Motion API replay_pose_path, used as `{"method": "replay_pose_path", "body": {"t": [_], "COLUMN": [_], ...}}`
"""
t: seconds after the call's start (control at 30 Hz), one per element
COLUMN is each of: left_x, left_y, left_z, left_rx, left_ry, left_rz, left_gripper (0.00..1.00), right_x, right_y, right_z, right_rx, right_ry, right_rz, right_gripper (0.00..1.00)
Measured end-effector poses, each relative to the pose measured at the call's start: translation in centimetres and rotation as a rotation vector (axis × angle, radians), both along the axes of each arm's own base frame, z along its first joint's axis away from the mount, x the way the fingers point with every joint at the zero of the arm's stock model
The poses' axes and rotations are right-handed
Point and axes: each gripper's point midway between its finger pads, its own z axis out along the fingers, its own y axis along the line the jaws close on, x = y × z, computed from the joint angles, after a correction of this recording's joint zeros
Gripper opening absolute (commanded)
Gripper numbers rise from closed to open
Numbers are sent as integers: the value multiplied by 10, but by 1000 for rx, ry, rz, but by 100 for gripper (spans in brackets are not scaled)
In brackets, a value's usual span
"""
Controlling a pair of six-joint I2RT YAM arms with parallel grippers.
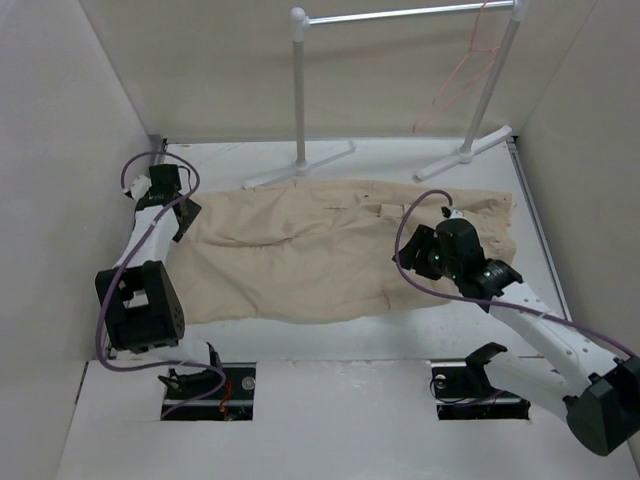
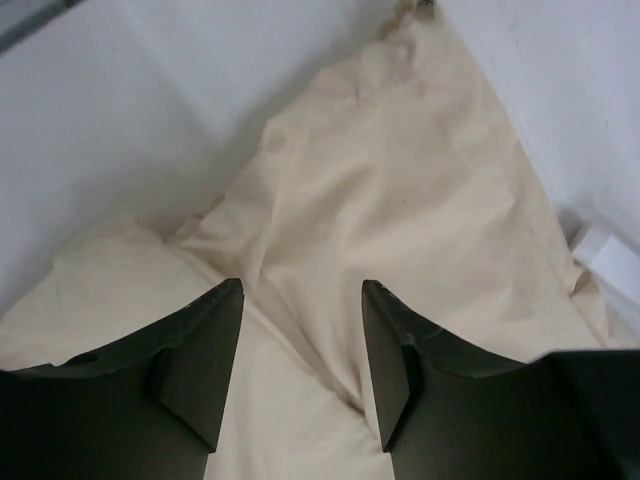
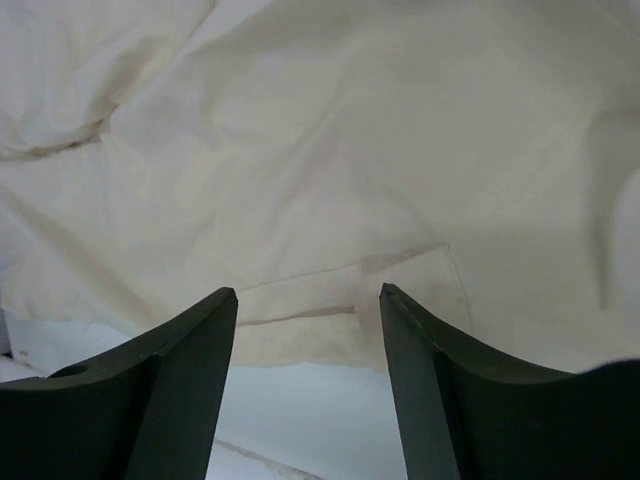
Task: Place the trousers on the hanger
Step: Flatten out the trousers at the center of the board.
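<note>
- Lying flat on the worktop point(image 1: 330, 345): one pair of trousers point(image 1: 340, 250).
- One hanger point(image 1: 452, 88), hooked on the white rail point(image 1: 400, 15) at back right, apart from the trousers.
- Two claws, both released: left claw point(image 2: 302, 290) over the cloth's left end, right claw point(image 3: 308, 295) over its right part.

The trousers point(image 1: 330, 250) cover the middle of the table point(image 1: 330, 345) almost from the left wall point(image 1: 60, 150) to the right wall point(image 1: 590, 150). A bare strip stays open along the near side. At the back, the white rail stand point(image 1: 300, 100) blocks the way with its two posts and feet, and the hanger point(image 1: 460, 80) dangles beside the right post. The left gripper point(image 2: 302, 300) and the right gripper point(image 3: 308, 300) have their fingers parted, with only flat cloth below them.
</note>
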Motion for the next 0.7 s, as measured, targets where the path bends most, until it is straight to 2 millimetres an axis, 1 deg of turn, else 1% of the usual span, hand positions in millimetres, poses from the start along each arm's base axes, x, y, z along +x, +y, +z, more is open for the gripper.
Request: {"method": "replay_pose_path", "body": {"t": [0.03,0.07,0.1,0.13,0.2,0.23,0.27,0.3,0.37,0.43,0.47,0.5,0.53,0.57,0.6,0.67,0.7], "left_x": [-6,-14,-26,-41,-78,-95,-112,-129,-158,-182,-193,-202,-209,-215,-217,-212,-210], "left_y": [-4,-9,-13,-16,-22,-26,-32,-40,-57,-71,-77,-81,-84,-86,-86,-84,-82], "left_z": [2,4,6,8,8,6,0,-8,-32,-57,-69,-80,-88,-95,-98,-98,-97], "left_rx": [3,6,7,7,5,0,-8,-22,-64,-110,-130,-145,-160,-172,-175,-180,-184], "left_ry": [-2,-2,-3,-3,3,9,19,36,96,175,218,253,282,306,314,292,282], "left_rz": [-8,-17,-24,-24,-16,-10,-10,-18,-36,-47,-47,-46,-44,-39,-31,-11,1], "left_gripper": [49,49,48,48,49,49,49,49,49,47,43,38,32,23,15,7,5], "right_x": [-1,-1,-1,1,6,8,10,10,9,7,7,6,5,3,1,-5,-10], "right_y": [-3,-7,-13,-23,-48,-63,-76,-89,-109,-123,-126,-130,-134,-138,-144,-159,-169], "right_z": [3,8,12,17,24,26,26,26,25,24,22,19,15,10,4,-10,-17], "right_rx": [1,7,9,15,19,17,14,9,1,-5,-4,-3,-4,-5,-8,-12,-13], "right_ry": [-9,-20,-31,-44,-62,-68,-70,-69,-61,-50,-43,-35,-22,-7,12,53,77], "right_rz": [-7,-20,-40,-74,-167,-219,-265,-314,-389,-444,-463,-482,-501,-518,-544,-620,-667], "right_gripper": [44,30,20,16,13,14,17,21,32,44,49,51,52,53,53,53,53]}}
